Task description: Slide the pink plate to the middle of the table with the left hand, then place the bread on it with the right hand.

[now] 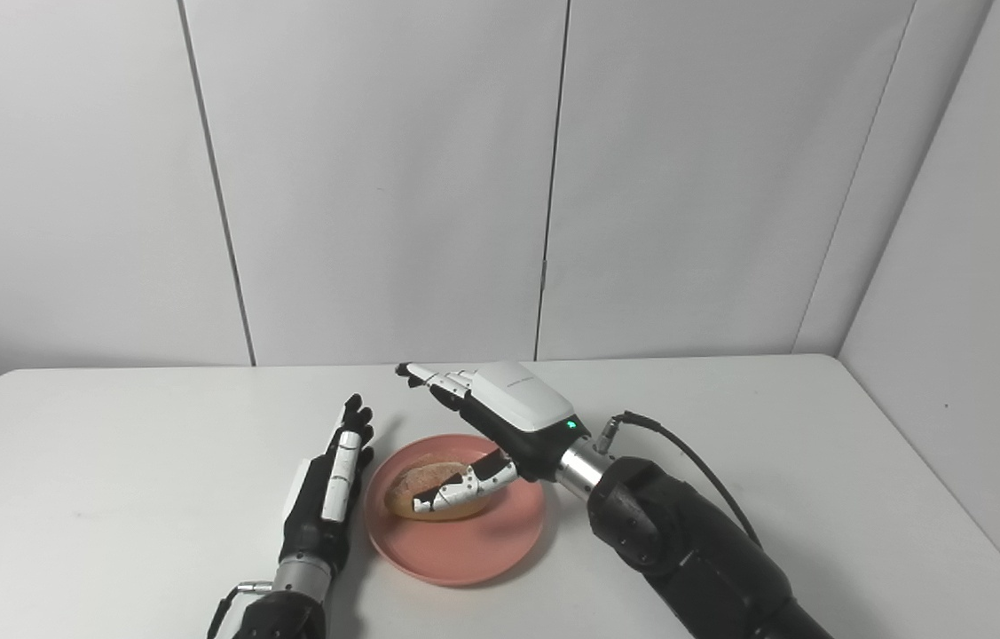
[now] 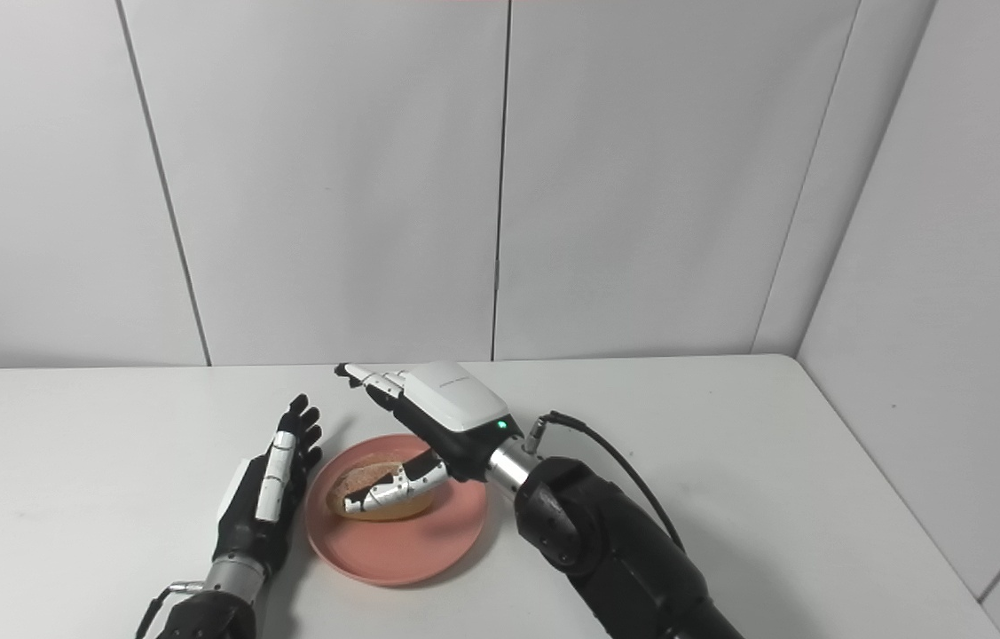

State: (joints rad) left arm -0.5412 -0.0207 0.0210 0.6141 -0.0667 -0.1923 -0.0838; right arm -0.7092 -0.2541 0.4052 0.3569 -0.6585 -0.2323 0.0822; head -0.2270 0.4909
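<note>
Resting on the round pink plate point(image 1: 455, 532), the brown oval bread roll point(image 1: 429, 488) lies with its long axis running left to right, directly under the right hand point(image 1: 500, 417). That hand hangs over the plate's far side, its fingers point(image 1: 433, 380) spread and released, and its thumb lies across the roll's near side; whether they touch cannot be told. The left hand point(image 1: 331, 488) is on its edge and unclenched on the white table point(image 1: 109, 461), just beside the plate's left rim, holding nothing.
</note>
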